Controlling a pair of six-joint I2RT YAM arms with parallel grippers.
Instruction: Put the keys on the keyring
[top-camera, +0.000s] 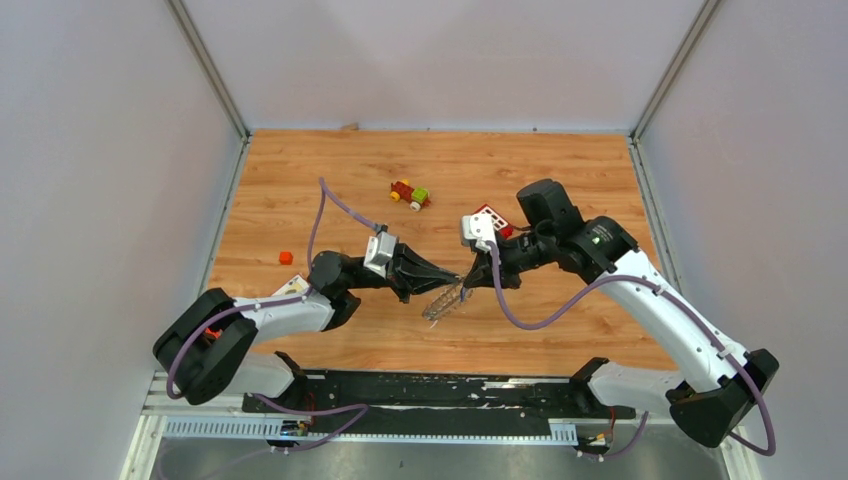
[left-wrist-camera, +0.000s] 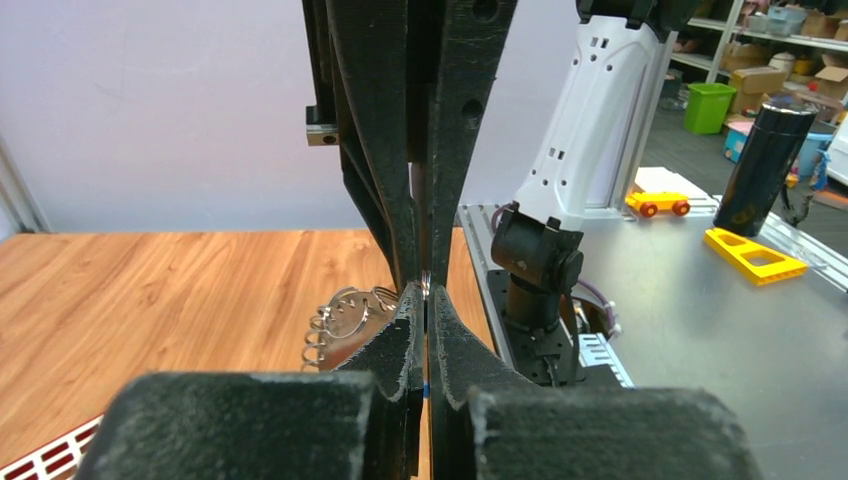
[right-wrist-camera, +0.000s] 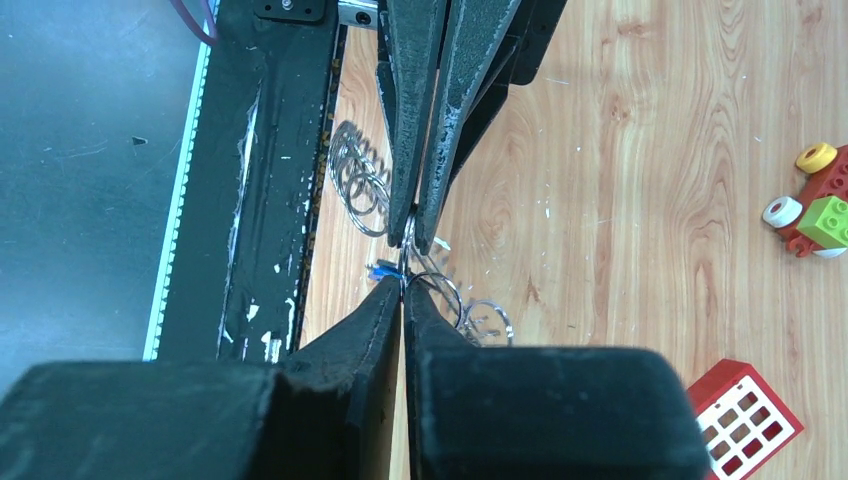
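Note:
The keyring (top-camera: 443, 301) is a bunch of silver loops held high above the wood between both arms. My left gripper (top-camera: 455, 277) is shut, its tips pinching a thin wire of the keyring (left-wrist-camera: 345, 318). My right gripper (top-camera: 470, 282) is shut on the same wire, tip to tip with the left one. In the right wrist view the loops (right-wrist-camera: 472, 312) fan out on both sides of my right gripper (right-wrist-camera: 403, 287). The small blue-headed piece (right-wrist-camera: 381, 270) sits right at the meeting fingertips. The dark key is hidden.
A red block with white squares (top-camera: 492, 220) lies behind the right wrist. A red-yellow-green toy (top-camera: 410, 194) sits further back, and a small orange block (top-camera: 286, 257) at the left. The black base rail (right-wrist-camera: 265, 180) runs along the near table edge.

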